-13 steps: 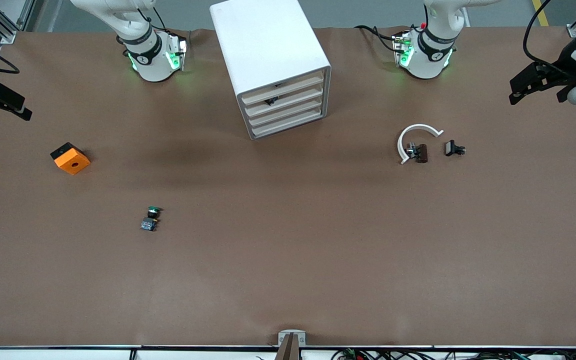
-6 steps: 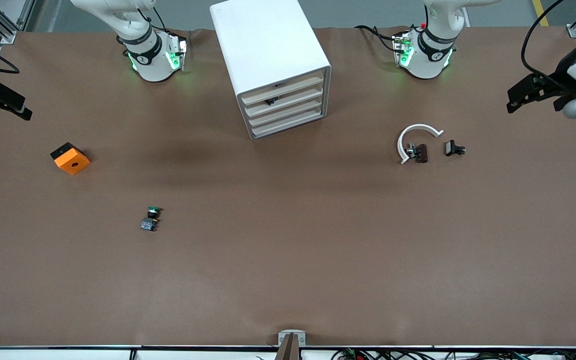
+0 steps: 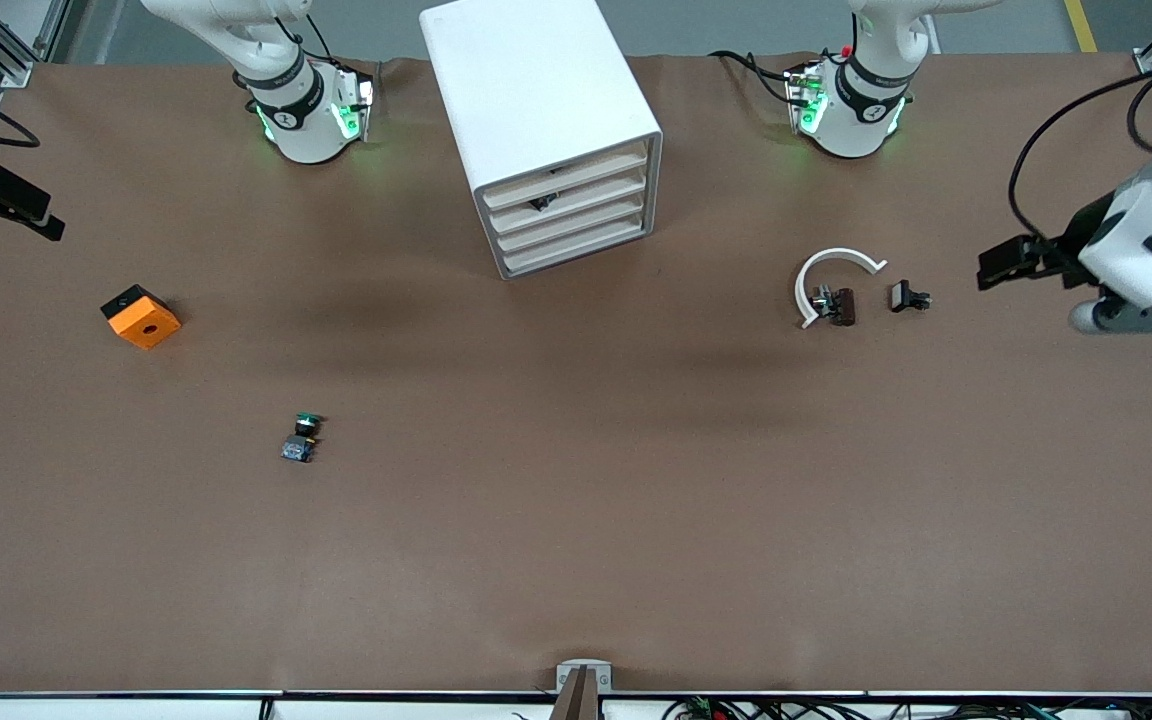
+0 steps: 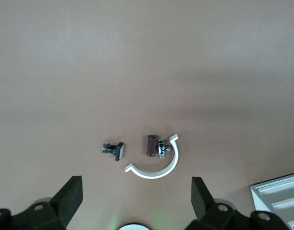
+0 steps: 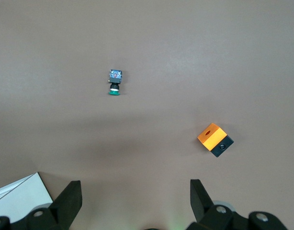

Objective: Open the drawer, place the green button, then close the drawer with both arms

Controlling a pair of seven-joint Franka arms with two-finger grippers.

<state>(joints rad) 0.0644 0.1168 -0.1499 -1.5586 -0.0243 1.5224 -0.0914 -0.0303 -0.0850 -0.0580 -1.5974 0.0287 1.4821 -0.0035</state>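
The button (image 3: 301,437), with a green cap and a blue base, lies on the brown table nearer to the front camera than the white drawer cabinet (image 3: 546,120). It also shows in the right wrist view (image 5: 114,82). The cabinet's stacked drawers (image 3: 568,215) look shut. My left gripper (image 3: 998,266) is open and empty, up over the table's left-arm end beside the white arc; its own view (image 4: 136,194) shows the fingers wide apart. My right gripper (image 3: 36,220) is open and empty (image 5: 135,196) at the right arm's end of the table, where it waits.
An orange cube with a hole (image 3: 141,316) lies near the right arm's end (image 5: 215,139). A white arc (image 3: 831,280) and small black parts (image 3: 908,297) lie toward the left arm's end (image 4: 156,165). A cabinet corner (image 4: 281,196) shows in the left wrist view.
My left gripper has come down the front view and in toward the white arc. The right arm, button and cabinet have not moved.
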